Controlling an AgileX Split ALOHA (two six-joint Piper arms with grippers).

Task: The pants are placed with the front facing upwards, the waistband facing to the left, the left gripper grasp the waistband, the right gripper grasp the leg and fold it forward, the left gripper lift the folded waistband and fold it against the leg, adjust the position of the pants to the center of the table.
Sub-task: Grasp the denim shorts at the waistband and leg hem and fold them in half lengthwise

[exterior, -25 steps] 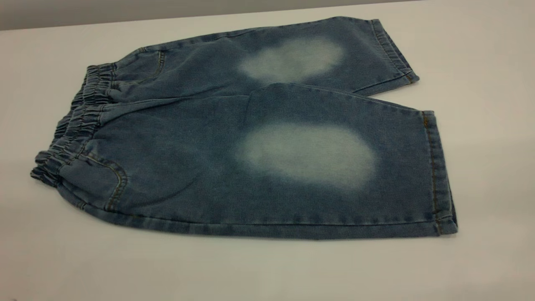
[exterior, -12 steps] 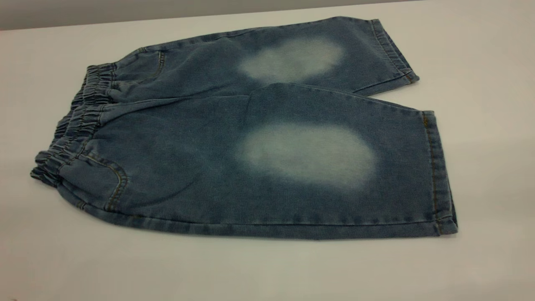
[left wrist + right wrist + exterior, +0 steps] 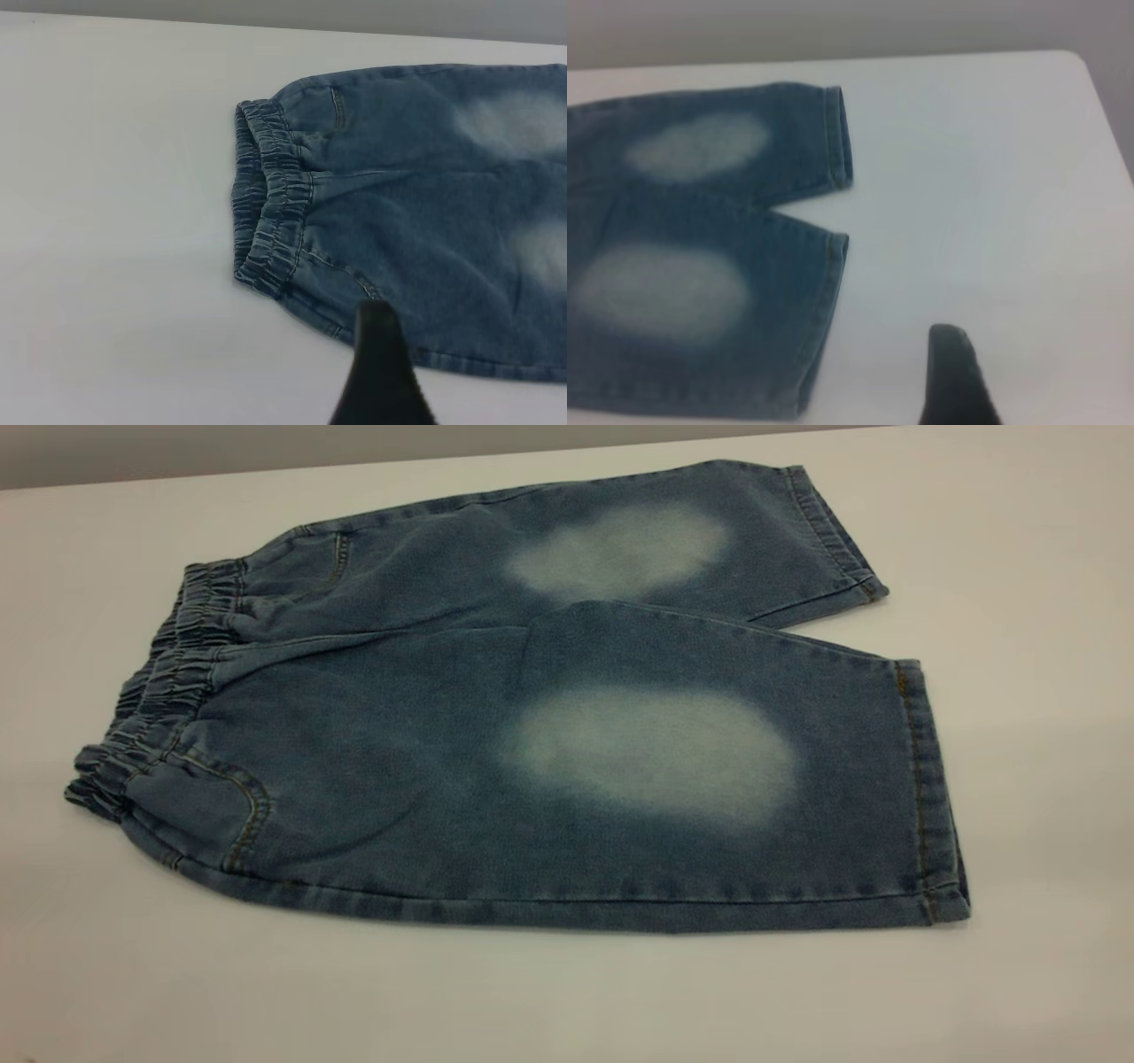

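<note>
The blue denim pants (image 3: 425,726) lie flat and front up on the white table (image 3: 1028,717), a pale oval on each leg. The ruffled waistband (image 3: 164,682) points left. The near leg (image 3: 824,797) and the far leg (image 3: 762,531) end at stitched hems on the right. Neither gripper shows in the exterior view. In the left wrist view a black part of the left gripper (image 3: 379,376) hangs above the pants' near edge, close to the waistband (image 3: 270,199). In the right wrist view a black part of the right gripper (image 3: 955,376) hovers over bare table beside the near leg's hem (image 3: 826,319).
The table's far edge (image 3: 354,465) runs just behind the far leg, against a grey wall. Its rounded right corner (image 3: 1076,57) shows in the right wrist view. Bare table surrounds the pants in front, left and right.
</note>
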